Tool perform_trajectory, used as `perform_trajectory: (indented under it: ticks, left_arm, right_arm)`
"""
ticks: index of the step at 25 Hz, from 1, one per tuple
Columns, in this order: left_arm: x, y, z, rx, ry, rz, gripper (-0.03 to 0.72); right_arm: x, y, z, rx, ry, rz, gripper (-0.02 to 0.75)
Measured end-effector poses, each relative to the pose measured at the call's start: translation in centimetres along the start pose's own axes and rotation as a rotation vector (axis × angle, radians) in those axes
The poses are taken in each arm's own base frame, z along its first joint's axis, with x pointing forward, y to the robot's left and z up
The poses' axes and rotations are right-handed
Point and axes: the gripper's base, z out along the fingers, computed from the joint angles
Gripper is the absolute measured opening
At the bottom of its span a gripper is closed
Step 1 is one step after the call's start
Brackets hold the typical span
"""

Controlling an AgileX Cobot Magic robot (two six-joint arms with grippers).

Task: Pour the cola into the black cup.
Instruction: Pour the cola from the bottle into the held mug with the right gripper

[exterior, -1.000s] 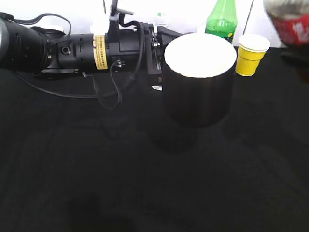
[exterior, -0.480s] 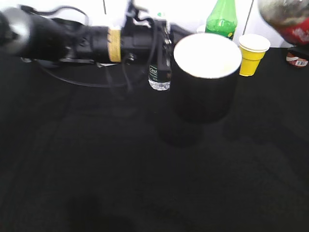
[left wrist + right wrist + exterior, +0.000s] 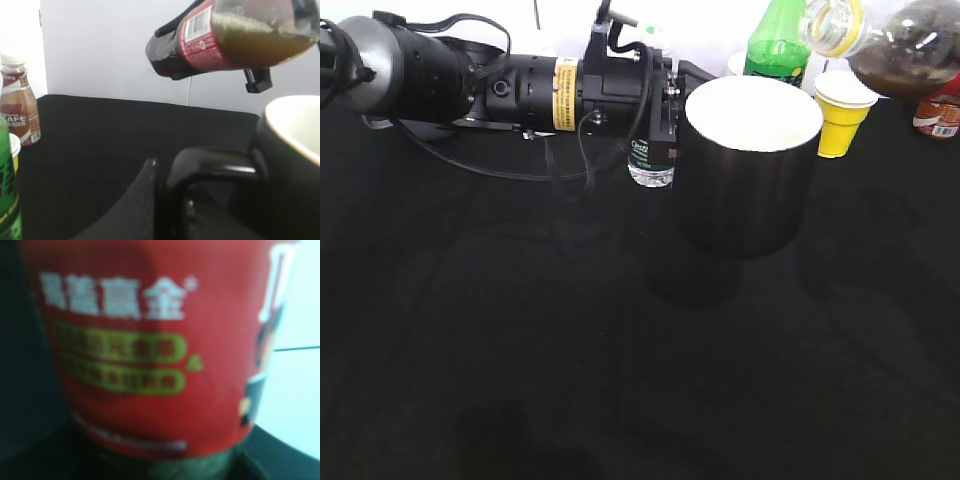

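Now we steady the black cup (image 3: 750,165) at its handle with the left pincer (image 3: 665,110), apparently closed on it, though its jaws are hidden. Rightward, the cola (image 3: 905,45) hangs tilted, its mouth above the rim's right edge; the right pincer's grip we cannot tell. We should tip slowly, keeping the mouth over the opening.
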Motion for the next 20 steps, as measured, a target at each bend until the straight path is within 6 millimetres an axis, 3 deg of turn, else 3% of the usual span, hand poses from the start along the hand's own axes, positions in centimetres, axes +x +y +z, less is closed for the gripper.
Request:
perform_trajectory:
  ticks: [14,20]
  left_arm:
    - [0.3,-0.2,0.1,0.018,0.033,-0.047,0.047]
    - [0.4,-1.5,1.7,0.070,0.046,-0.040,0.047]
  right_arm:
    - [0.3,-0.1,0.0,0.012,0.030,-0.180,0.368]
    - [0.4,-0.2,0.0,0.017,0.046,-0.231,0.368]
